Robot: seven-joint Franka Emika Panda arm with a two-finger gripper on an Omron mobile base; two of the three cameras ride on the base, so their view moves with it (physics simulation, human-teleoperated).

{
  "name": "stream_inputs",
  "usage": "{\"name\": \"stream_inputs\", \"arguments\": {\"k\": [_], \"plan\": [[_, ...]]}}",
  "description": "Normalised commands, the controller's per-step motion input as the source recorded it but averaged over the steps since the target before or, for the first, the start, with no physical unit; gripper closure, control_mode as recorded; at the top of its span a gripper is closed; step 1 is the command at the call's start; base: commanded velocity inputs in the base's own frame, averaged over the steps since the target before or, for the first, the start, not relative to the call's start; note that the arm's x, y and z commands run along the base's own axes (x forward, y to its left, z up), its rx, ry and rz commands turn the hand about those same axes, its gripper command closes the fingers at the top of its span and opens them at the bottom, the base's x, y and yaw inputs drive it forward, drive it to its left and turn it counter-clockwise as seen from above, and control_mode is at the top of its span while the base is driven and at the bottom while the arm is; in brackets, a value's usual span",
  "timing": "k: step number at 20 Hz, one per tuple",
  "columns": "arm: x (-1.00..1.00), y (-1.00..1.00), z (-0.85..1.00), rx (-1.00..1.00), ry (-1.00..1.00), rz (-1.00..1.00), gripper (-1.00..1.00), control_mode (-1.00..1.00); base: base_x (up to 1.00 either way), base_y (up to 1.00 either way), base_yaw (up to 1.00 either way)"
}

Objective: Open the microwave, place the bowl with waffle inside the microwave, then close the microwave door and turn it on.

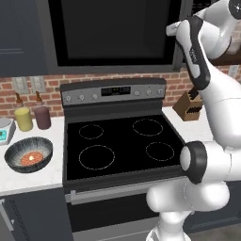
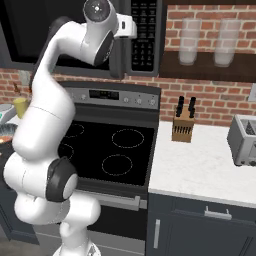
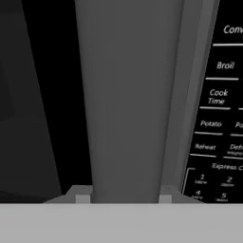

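Gripper (image 2: 134,26) at microwave door (image 1: 113,30) handle (image 3: 128,99), keypad (image 2: 145,37) beside; finger spread unclear. Bowl (image 1: 29,153) with waffle (image 1: 31,158) sits left of stove (image 1: 122,143).

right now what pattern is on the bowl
Dark grey bowl with fine white radial streaks, clearest in the left base view.

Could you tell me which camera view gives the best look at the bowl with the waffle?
The left base view: the bowl sits unobstructed on the counter left of the stove, the waffle inside it. In the right base view only a sliver of it peeks past the arm at the left edge.
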Motion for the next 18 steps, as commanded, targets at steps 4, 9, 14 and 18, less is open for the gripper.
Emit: {"name": "stream_inputs", "arguments": {"k": [4,9,14,18], "plan": [[-1.0,0.24,0.0,0.0,0.0,0.09,1.0,-1.0,0.0,0.0,0.0],[-1.0,0.33,0.0,0.01,0.0,0.05,1.0,-1.0,0.0,0.0,0.0],[-1.0,0.46,0.0,0.0,0.0,0.02,1.0,-1.0,0.0,0.0,0.0],[-1.0,0.56,0.0,0.0,0.0,0.0,1.0,-1.0,0.0,0.0,0.0]]}}
